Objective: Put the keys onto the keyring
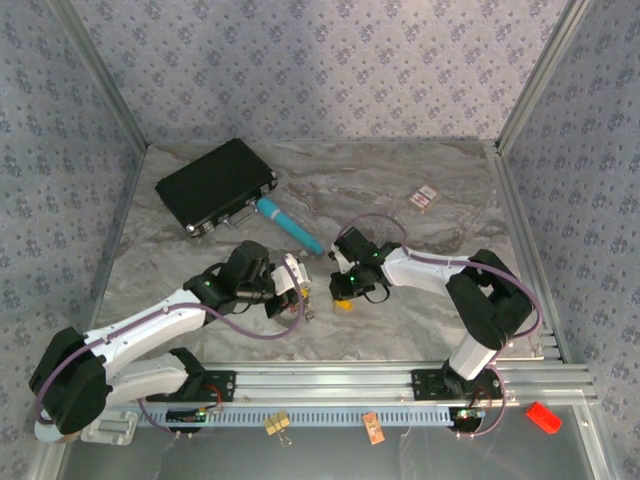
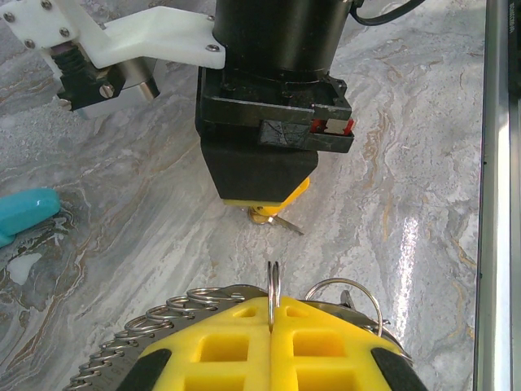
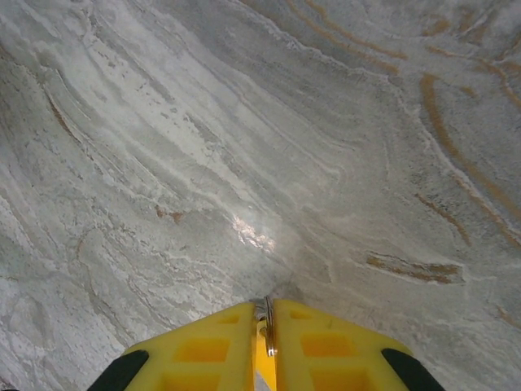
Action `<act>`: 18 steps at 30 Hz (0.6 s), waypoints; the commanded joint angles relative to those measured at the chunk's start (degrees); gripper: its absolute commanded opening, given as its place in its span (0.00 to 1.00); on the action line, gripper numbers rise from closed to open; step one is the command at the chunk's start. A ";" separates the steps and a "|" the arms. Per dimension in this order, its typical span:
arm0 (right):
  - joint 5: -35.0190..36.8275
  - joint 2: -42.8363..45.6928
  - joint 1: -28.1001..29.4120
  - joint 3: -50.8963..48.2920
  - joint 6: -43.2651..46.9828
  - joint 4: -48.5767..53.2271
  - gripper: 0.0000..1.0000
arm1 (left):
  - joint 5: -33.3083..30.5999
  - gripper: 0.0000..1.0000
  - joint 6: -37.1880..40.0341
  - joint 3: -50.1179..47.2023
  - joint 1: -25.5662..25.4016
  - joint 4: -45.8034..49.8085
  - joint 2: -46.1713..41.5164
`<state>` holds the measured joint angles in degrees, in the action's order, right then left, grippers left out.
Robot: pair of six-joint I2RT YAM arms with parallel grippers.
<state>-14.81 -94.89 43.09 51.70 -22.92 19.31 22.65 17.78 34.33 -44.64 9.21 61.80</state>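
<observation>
Two grippers meet tip to tip over the marble table (image 1: 420, 330), a ring in one and a key between the other's open fingers.
The left gripper (image 2: 273, 308) is pinched tight on the keyring (image 2: 273, 278). Its thin metal ring stands upright out of the yellow fingertips, near the front middle of the table. Facing it, the right gripper (image 2: 271, 195) is still slightly open around the yellow-orange key (image 2: 262, 215), whose blade sticks out below the tips, near the ring but apart from it.

Left arm (image 1: 150, 325): stretched forward, wrist raised.
Left gripper (image 2: 273, 314): clamped on keyring (image 2: 273, 281).
Right arm (image 1: 430, 268): elbow bent, reaching leftward.
Right gripper (image 2: 264, 199): tip-down, slightly open around yellow key (image 2: 273, 217).
</observation>
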 commanded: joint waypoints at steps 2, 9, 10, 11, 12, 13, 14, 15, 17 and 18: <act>0.32 -1.34 -0.29 1.58 0.53 1.87 0.16 | 0.34 0.00 0.72 0.21 0.04 -0.29 -1.51; 0.32 -1.63 -0.22 1.72 0.68 1.93 0.14 | 0.37 0.00 0.67 0.14 0.02 -0.25 -1.51; 0.31 -1.63 -0.27 1.73 0.68 2.01 0.14 | 0.36 0.00 0.66 0.06 0.05 -0.25 -1.51; 0.39 -1.73 -0.21 1.74 0.71 2.11 0.14 | 0.38 0.00 0.68 0.12 0.07 -0.25 -1.55; 0.31 -1.85 -0.22 1.75 0.75 2.09 0.14 | 0.37 0.00 0.68 0.06 0.00 -0.25 -1.57; 0.31 -1.95 -0.29 1.82 0.86 2.19 0.14 | 0.36 0.00 0.68 0.13 0.06 -0.25 -1.60; 0.31 -1.97 -0.22 1.92 0.97 2.22 0.15 | 0.37 0.00 0.68 0.10 0.03 -0.20 -1.59; 0.35 -2.04 -0.26 1.92 1.01 2.22 0.15 | 0.33 0.00 0.64 0.21 0.05 -0.16 -1.60; 0.22 -2.12 -0.25 2.04 1.10 2.39 0.15 | 0.37 0.00 0.66 0.09 -0.01 -0.12 -1.64; 0.33 -2.15 -0.26 2.05 1.21 2.64 0.15 | 0.35 0.00 0.63 0.08 0.08 -0.08 -1.68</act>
<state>-14.81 -96.12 43.09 52.25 -22.85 19.70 22.65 17.78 34.33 -44.64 9.23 61.49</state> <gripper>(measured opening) 0.146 0.044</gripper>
